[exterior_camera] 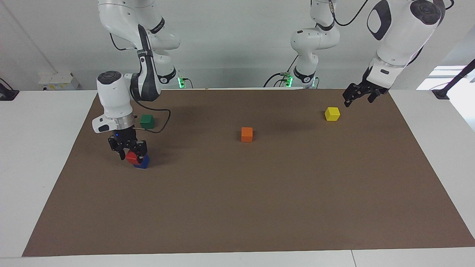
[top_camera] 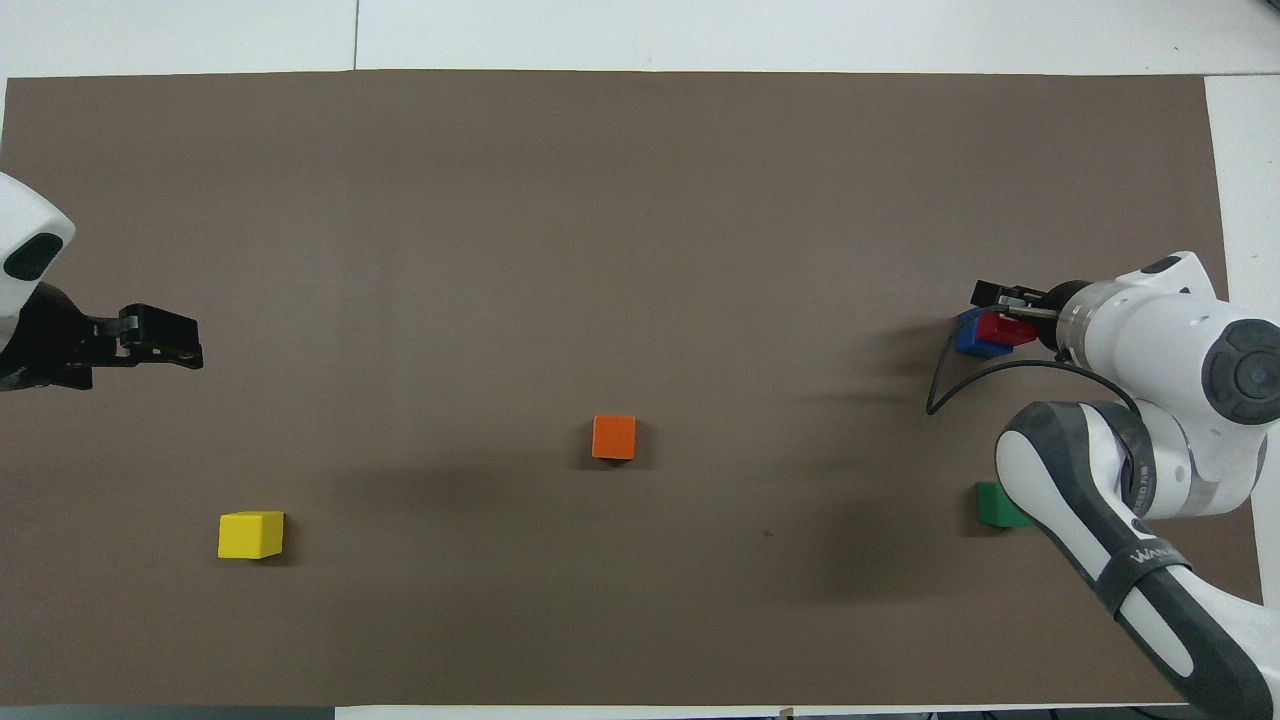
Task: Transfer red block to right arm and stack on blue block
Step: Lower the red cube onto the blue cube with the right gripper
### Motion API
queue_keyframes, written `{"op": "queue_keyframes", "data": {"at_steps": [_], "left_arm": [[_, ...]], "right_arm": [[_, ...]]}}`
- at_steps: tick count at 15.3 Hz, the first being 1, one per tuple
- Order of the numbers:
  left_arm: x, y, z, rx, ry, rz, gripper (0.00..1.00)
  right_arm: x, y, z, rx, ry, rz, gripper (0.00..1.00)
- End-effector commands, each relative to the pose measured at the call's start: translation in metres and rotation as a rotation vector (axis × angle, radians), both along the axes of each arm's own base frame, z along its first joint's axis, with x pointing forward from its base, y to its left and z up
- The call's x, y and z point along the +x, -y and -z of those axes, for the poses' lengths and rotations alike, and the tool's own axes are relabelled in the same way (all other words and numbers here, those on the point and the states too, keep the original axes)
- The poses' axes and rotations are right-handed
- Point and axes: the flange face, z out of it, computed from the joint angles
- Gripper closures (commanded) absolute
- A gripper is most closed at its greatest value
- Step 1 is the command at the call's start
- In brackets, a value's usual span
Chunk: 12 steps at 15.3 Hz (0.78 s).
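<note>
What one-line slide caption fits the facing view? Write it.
Right hand opens around the red block sitting on the blue block; left hand waits over the mat.

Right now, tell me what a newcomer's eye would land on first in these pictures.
First, the red block sitting on the blue block at the right arm's end of the table, the right claw straddling it, jaws apart. Next, three lone cubes: orange mid-mat, yellow toward the left arm's end off to one side of the waiting open left claw, green nearer the robots than the stack.
</note>
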Motion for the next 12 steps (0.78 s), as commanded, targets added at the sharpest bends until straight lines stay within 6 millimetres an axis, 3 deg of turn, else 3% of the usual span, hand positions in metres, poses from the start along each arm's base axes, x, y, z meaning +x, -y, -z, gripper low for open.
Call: {"op": "queue_keyframes", "data": {"at_steps": [1, 6, 9, 12], "left_arm": [[-0.003, -0.001, -0.001, -0.013, 0.001, -0.001, 0.0], [-0.003, -0.001, -0.001, -0.013, 0.001, -0.003, 0.0], [-0.003, -0.001, -0.001, -0.013, 0.001, -0.001, 0.0], [-0.003, -0.001, -0.001, -0.013, 0.001, -0.001, 0.0]], "right_arm": [[0.004, 0.0, 0.0, -0.012, -0.017, 0.021, 0.0], [0.017, 0.006, -0.021, -0.013, -0.084, 0.046, 0.0], [0.017, 0.002, -0.05, -0.033, -0.224, 0.027, 0.0], [0.007, 0.0, -0.097, -0.009, -0.334, -0.112, 0.0]]}}
